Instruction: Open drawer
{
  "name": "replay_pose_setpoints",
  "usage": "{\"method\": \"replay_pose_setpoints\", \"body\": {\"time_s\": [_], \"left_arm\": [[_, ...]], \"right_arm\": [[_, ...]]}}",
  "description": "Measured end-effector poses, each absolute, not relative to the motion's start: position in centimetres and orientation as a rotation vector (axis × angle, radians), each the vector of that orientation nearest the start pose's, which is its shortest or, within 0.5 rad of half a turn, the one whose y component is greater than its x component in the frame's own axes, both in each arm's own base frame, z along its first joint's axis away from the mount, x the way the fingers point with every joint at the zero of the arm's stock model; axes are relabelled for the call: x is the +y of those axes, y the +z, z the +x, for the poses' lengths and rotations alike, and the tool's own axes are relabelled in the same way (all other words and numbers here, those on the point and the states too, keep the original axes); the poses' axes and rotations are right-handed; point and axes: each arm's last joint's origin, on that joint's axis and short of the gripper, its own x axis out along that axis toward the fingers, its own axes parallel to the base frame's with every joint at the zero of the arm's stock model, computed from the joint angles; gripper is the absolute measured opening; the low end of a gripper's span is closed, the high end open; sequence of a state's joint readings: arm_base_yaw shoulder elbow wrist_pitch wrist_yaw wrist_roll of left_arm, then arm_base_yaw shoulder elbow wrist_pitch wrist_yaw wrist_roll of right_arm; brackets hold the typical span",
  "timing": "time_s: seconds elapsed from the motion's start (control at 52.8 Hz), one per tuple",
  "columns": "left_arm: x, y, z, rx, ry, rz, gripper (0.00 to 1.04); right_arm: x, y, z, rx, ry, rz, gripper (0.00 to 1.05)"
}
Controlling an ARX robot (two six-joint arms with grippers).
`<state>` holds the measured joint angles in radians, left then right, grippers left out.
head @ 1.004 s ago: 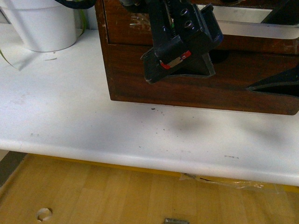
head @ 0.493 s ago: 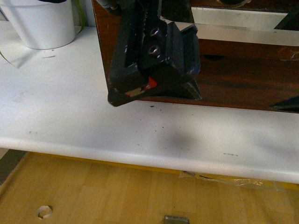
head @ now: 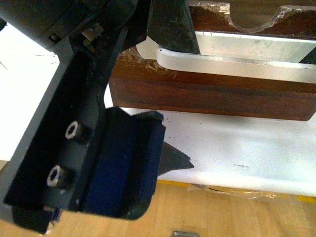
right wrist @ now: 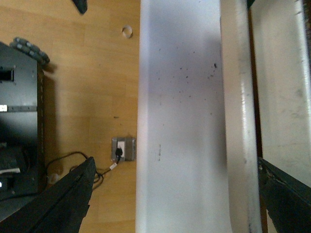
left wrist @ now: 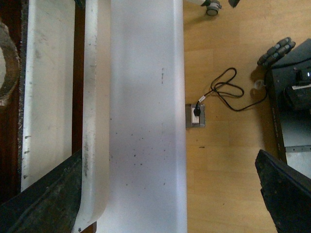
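The drawer (head: pixel 207 96) is a dark brown scuffed front with a long white handle (head: pixel 237 66) and a half-round notch (head: pixel 254 19) above it. My left gripper (head: pixel 173 94) fills the left of the front view. It is open, with one finger (head: pixel 170 27) above the handle's left end and the other tip (head: pixel 180 162) below the drawer, over the table. In the left wrist view the handle (left wrist: pixel 95 121) lies between the open jaws (left wrist: pixel 165 204). My right gripper (right wrist: pixel 175 204) is open too, and the handle (right wrist: pixel 238 121) lies inside its wide jaws, near one finger (right wrist: pixel 286 194).
The drawer unit stands on a white table (head: pixel 247 148) with a rounded front edge. Wooden floor (head: pixel 222 212) lies below, with a floor socket and cable (left wrist: pixel 196 115) and the robot's dark base (left wrist: pixel 291 97).
My left gripper has come down and towards the camera and now covers the left of the view. The white handle shows larger and lower in the view.
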<state>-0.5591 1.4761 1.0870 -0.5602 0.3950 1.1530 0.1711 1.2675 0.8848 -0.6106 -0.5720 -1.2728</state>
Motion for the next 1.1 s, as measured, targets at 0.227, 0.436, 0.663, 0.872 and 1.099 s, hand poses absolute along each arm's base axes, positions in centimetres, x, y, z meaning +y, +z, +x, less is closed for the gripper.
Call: {"method": "replay_pose_setpoints", "body": {"time_s": [0.227, 0.436, 0.663, 0.872, 1.099], "left_arm": [[-16.2, 25.9, 24.3, 0.266, -1.315, 0.879, 0.98], [-14.7, 28.8, 23.7, 0.121, -1.226, 0.696, 0.98], [-12.4, 28.9, 22.4, 0.041, -1.054, 0.531, 0.98], [-8.0, 27.3, 20.3, -0.02, -0.723, 0.287, 0.98], [-3.5, 21.7, 15.5, 0.071, -0.29, -0.059, 0.98]], "right_arm": [[4.6, 25.0, 23.5, 0.366, 1.138, -0.791, 0.96], [3.2, 26.5, 22.9, 0.281, 1.093, -0.668, 0.96], [1.6, 27.8, 21.6, 0.143, 0.995, -0.559, 0.96], [-0.4, 26.9, 18.2, 0.007, 0.791, -0.433, 0.96], [-1.3, 22.5, 13.6, 0.041, 0.587, -0.201, 0.96]]}}
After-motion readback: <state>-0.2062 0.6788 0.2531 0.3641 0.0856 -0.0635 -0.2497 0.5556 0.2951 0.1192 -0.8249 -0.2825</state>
